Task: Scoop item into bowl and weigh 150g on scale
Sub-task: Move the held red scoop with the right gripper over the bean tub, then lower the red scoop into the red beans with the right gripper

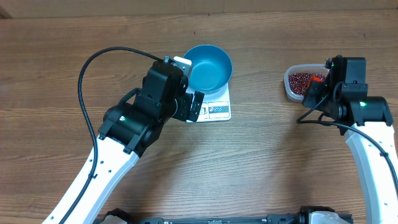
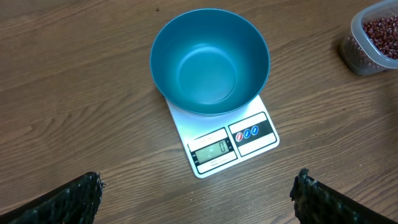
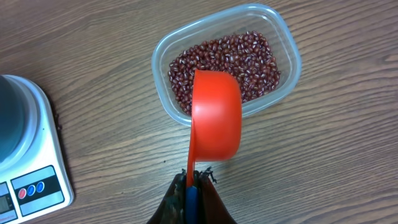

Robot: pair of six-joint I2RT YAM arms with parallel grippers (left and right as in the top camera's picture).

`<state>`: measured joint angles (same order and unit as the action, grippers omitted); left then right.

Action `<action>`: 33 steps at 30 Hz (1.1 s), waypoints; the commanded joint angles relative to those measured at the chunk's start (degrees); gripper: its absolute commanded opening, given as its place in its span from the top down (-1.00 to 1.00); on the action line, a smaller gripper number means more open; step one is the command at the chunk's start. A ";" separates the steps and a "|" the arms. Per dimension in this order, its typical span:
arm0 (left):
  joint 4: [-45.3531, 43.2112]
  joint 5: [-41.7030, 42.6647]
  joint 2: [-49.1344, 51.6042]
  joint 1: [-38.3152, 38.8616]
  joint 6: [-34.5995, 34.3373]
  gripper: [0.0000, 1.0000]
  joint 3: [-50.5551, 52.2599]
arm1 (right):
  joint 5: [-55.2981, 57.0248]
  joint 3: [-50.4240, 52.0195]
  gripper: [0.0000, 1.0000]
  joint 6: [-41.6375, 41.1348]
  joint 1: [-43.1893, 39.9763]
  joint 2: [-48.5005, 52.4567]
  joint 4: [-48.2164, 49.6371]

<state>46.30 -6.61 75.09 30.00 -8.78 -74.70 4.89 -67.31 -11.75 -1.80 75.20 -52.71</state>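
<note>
**Overhead and both wrist views: first scoop in preparation.** My right gripper [image 3: 194, 186], at the lower centre of its wrist view, is closed tight on the thin handle of an orange scoop [image 3: 216, 115]. The scoop's cup hangs over the near rim of the clear tub [image 3: 287, 68], tilted so that I cannot tell whether it carries anything. The beans [image 3: 249, 56] lie as a loose maroon heap inside that tub, at the right of the overhead frame. The blue bowl [image 2: 249, 56] sits on the white scale [image 2: 252, 134], upper centre of the left wrist view, and is empty; the display appears to read zero. My left gripper [image 2: 196, 205] hovers just below the scale in the frame with its jaws spread fully and nothing between them. By my judgement the step in hand is loading the scoop, and no beans have yet reached the bowl. The next move calls for dipping the lip into the heap, turning the wrist to fill it, lifting level, then carrying it leftward across the bare table [image 2: 74, 93] — slowly, since such grains roll — and tipping over the bowl's centre.
</note>
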 commanded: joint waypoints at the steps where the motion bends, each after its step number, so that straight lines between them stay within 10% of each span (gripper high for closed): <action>1: -0.07 0.50 -0.85 -0.09 1.05 -0.99 -1.18 | 0.66 -1.75 0.93 0.37 -0.20 0.26 0.31; 33: -0.07 0.50 -0.83 -0.09 1.05 -0.99 -1.18 | 0.63 -1.75 0.93 1.40 -0.20 0.28 0.94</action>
<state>46.30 -6.59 75.09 30.00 -8.78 -74.70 4.93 -67.31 -10.48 -1.80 75.44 -52.12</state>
